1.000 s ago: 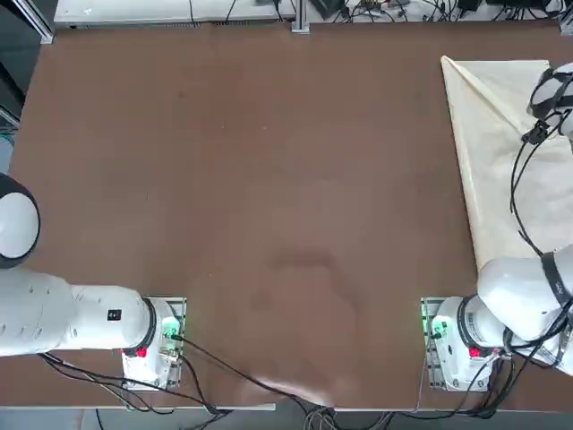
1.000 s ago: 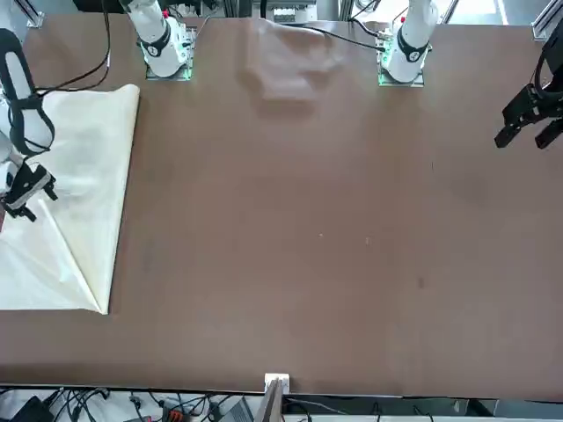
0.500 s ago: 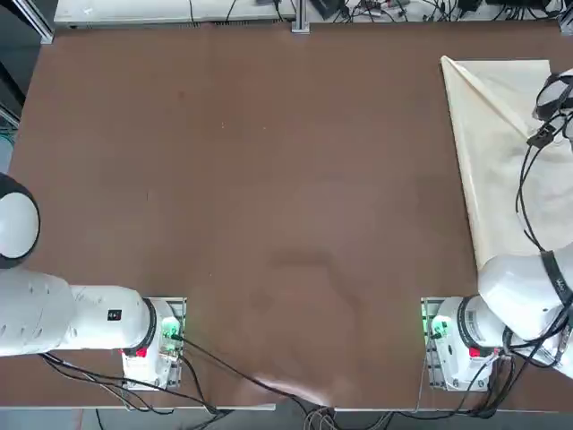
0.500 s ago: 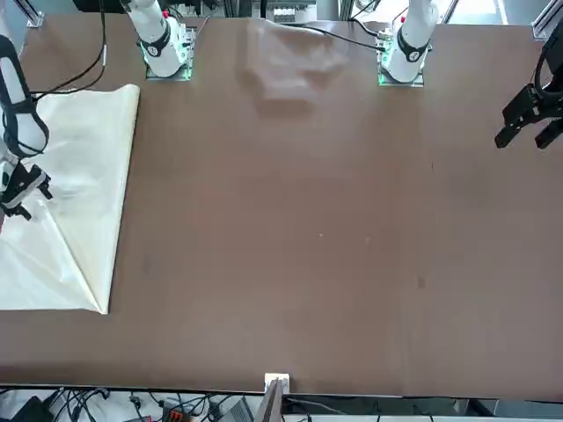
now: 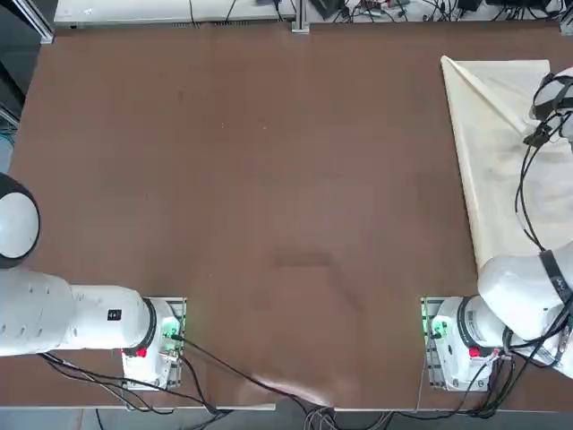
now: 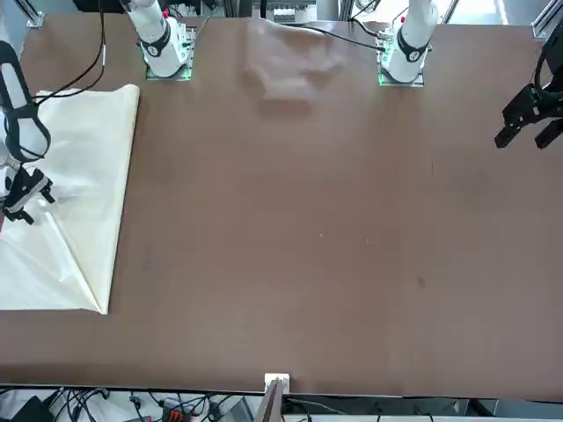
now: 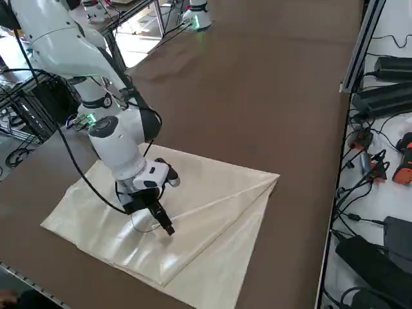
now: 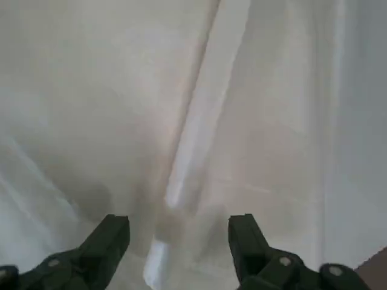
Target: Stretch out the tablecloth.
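The cream tablecloth (image 5: 497, 143) lies folded on the brown tabletop at the robot's far right, with a diagonal fold running from its far corner (image 7: 273, 177). It also shows as a pale sheet (image 6: 84, 176) in the front view. My right gripper (image 7: 166, 228) points down at the cloth's middle, right by the diagonal fold line. In the wrist view the gripper (image 8: 180, 229) is open. Its two dark fingers (image 8: 109, 238) straddle a raised fold ridge of the cloth (image 8: 199, 121). Whether the tips touch the cloth I cannot tell.
The bare brown tabletop (image 5: 269, 179) stretches wide to the cloth's left. The cloth runs close to the table's right edge. Beyond the far edge sit a metal rail (image 7: 357, 45), cables and power bricks (image 7: 386, 96). The parked arm's gripper (image 6: 528, 119) hangs at the other side.
The right gripper has shifted only slightly over the cloth, out toward the table's side and back. The cloth keeps the same shape.
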You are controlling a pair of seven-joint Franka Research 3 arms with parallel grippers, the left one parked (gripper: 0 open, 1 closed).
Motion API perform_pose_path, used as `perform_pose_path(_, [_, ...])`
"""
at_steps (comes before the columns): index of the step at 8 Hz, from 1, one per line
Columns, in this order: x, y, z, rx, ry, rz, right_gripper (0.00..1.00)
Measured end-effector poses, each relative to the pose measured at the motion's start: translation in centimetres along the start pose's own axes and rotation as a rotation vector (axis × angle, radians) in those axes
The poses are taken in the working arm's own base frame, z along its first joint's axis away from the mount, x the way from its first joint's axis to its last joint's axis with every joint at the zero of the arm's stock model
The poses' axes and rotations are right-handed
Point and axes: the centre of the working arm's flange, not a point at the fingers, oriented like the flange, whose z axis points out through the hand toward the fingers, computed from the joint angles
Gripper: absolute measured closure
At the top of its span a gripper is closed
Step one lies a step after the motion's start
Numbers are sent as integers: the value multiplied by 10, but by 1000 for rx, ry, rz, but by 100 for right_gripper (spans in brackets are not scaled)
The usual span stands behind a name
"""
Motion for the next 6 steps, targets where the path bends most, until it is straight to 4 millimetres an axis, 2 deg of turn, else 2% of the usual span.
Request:
perform_pose_path(2, [0,-1,1,2,0,-2,6])
perform_pose_path(3, [0,-1,2,2,0,-3,14])
perform_pose_path(4, [0,-1,2,2,0,-3,35])
perform_pose_path(5, [0,-1,2,2,0,-3,48])
perform_pose_path(6, [0,0,2,1,1,-4,50])
